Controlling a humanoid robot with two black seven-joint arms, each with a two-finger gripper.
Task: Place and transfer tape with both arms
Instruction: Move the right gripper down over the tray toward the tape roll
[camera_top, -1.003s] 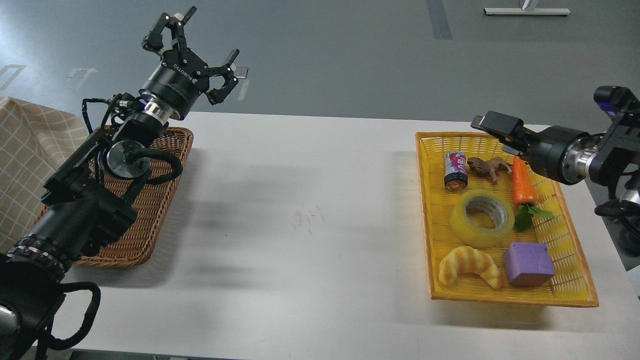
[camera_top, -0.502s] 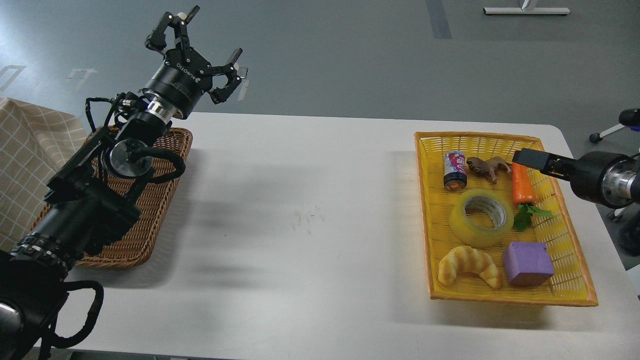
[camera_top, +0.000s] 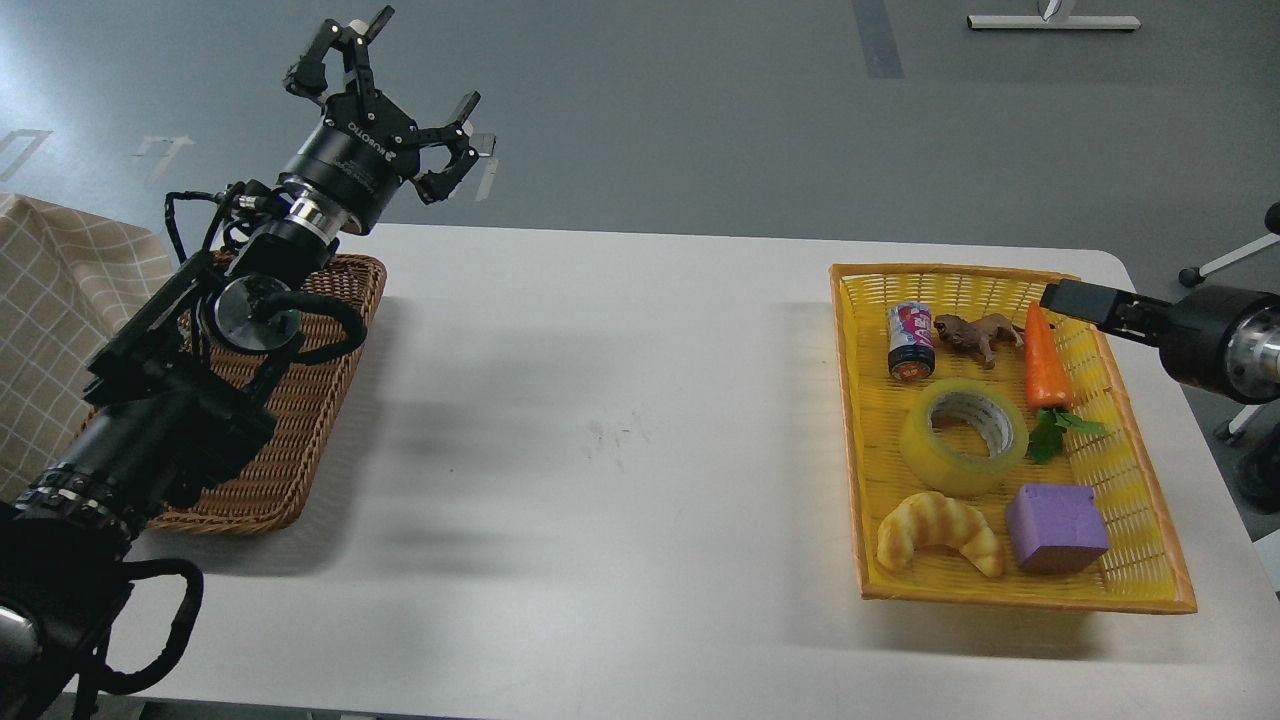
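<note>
The tape (camera_top: 963, 436), a wide translucent yellow roll with a grey-white core, lies flat in the middle of the yellow basket (camera_top: 1140, 590) at the right of the table. My right gripper (camera_top: 1062, 297) comes in from the right edge and hovers over the basket's far right corner, above the carrot's tip and well apart from the tape. It shows as one dark bar, so I cannot tell its fingers apart. My left gripper (camera_top: 412, 78) is raised high beyond the table's far left, fingers spread open and empty.
A soda can (camera_top: 911, 341), a brown toy animal (camera_top: 978, 334), a carrot (camera_top: 1043, 363), a croissant (camera_top: 938, 531) and a purple block (camera_top: 1056, 527) share the yellow basket. A brown wicker basket (camera_top: 300, 440) sits at the table's left under my left arm. A checked cloth (camera_top: 60, 310) hangs at far left.
My right gripper has pulled back to the right over the basket's far right corner. My left gripper has stayed almost in place. The tape has not moved.
</note>
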